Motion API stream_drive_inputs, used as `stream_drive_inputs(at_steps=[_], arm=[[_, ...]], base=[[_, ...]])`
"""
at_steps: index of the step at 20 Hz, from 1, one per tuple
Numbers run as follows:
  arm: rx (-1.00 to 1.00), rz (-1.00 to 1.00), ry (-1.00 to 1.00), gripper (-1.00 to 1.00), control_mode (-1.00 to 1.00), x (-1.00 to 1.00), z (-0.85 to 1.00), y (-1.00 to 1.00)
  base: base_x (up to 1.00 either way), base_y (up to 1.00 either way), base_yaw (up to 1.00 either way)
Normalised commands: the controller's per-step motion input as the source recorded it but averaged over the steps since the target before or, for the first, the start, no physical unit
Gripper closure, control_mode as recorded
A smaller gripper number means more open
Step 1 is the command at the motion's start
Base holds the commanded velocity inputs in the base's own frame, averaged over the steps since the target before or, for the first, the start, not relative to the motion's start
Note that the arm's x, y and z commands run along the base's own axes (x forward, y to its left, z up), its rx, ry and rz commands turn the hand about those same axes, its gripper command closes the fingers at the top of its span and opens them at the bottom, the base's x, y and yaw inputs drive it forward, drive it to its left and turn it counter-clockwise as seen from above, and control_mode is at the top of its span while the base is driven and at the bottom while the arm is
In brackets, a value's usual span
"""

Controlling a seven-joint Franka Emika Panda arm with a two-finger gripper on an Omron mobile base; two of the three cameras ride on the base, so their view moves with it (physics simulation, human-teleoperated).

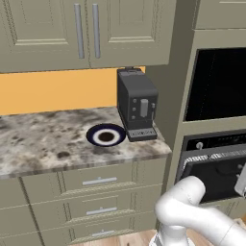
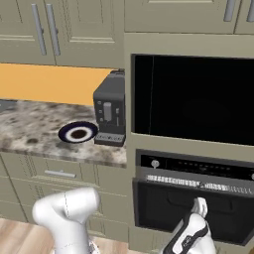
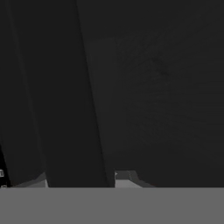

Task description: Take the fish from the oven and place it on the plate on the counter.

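Fish: not discernible inside the built-in oven with black control strip [image 1: 216, 144]. Left base view: one round navy-rimmed plate [image 1: 106, 135] on the speckled granite counter [image 1: 43, 141], beside one black coffee machine [image 1: 137, 103]. Right base view: white arm's gripper [image 2: 198, 206] at the oven door. Hand view: dark outer face of the oven door; finger spacing unclear.

Dark grey coffee machine [image 1: 137, 104] below beige wall cabinets [image 1: 86, 31], orange backsplash [image 1: 57, 90], tall black glass panel [image 2: 193, 99], possibly a microwave door.
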Motion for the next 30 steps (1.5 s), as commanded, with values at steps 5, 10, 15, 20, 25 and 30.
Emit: stream_drive_inputs(at_steps=[5, 10, 15, 20, 25, 30], arm=[[0.01, 0.00, 0.04, 1.00, -1.00, -0.88, -0.61, -0.29], [0.00, 0.00, 0.05, 1.00, -1.00, -0.91, -0.74, -0.29], [0.01, 0.00, 0.14, 1.00, -1.00, -0.84, -0.79, -0.34], [0.01, 0.00, 0.16, 1.00, -1.00, -0.81, -0.88, -0.36], [0.00, 0.00, 0.15, 1.00, -1.00, -0.78, -0.96, -0.37], [0.00, 0.00, 0.11, 1.00, -1.00, -0.75, -0.90, -0.29]], base=[[0.00, 0.00, 0.00], [0.00, 0.00, 0.00], [0.00, 0.00, 0.00], [0.00, 0.00, 0.00], [0.00, 0.00, 0.00], [0.00, 0.00, 0.00]])
